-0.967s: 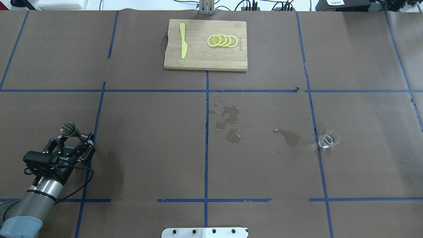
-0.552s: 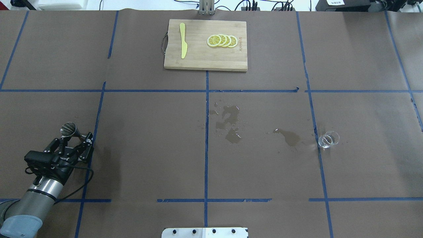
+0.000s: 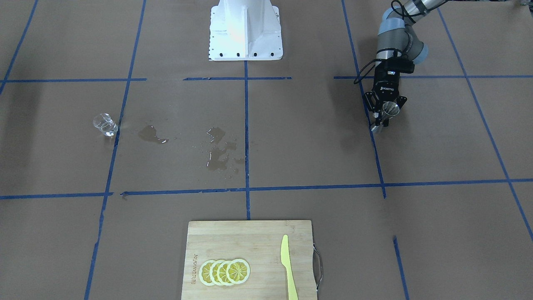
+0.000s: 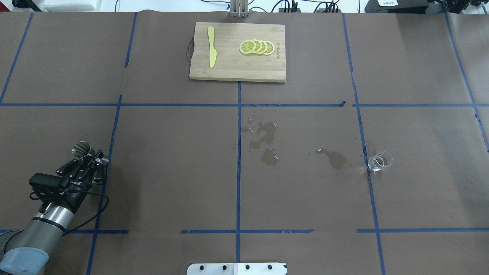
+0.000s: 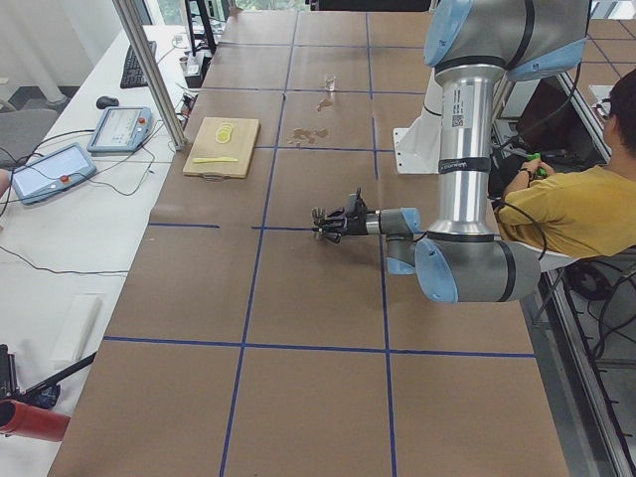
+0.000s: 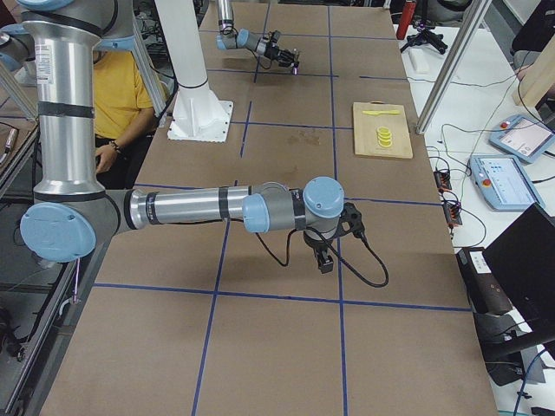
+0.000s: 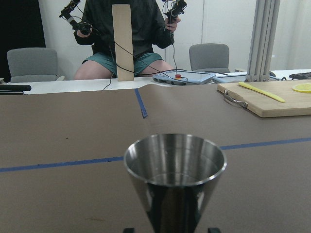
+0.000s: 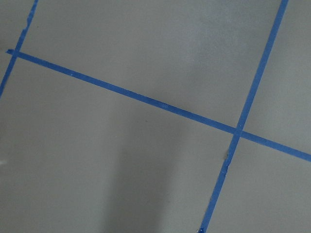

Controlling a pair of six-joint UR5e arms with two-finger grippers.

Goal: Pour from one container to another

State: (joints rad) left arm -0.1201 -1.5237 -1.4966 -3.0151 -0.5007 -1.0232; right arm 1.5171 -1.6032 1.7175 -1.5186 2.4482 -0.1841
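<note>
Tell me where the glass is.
In the overhead view the glass sits on the table's right side, just right of a blue tape line, with a puddle to its left.

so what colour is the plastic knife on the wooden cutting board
Pale yellow plastic knife, clearest in the overhead view.

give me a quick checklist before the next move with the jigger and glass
1. Grip: the left gripper is clamped on the waist of the jigger: ok.
2. Mouth of the jigger up, per the left wrist view: ok.
3. Liquid inside the jigger: cannot tell.
4. The glass tumbler is clear of both grippers: ok.
5. Surface between the two dry: not ok, puddles lie there.
6. Whether the right gripper is open or shut: open.
</note>
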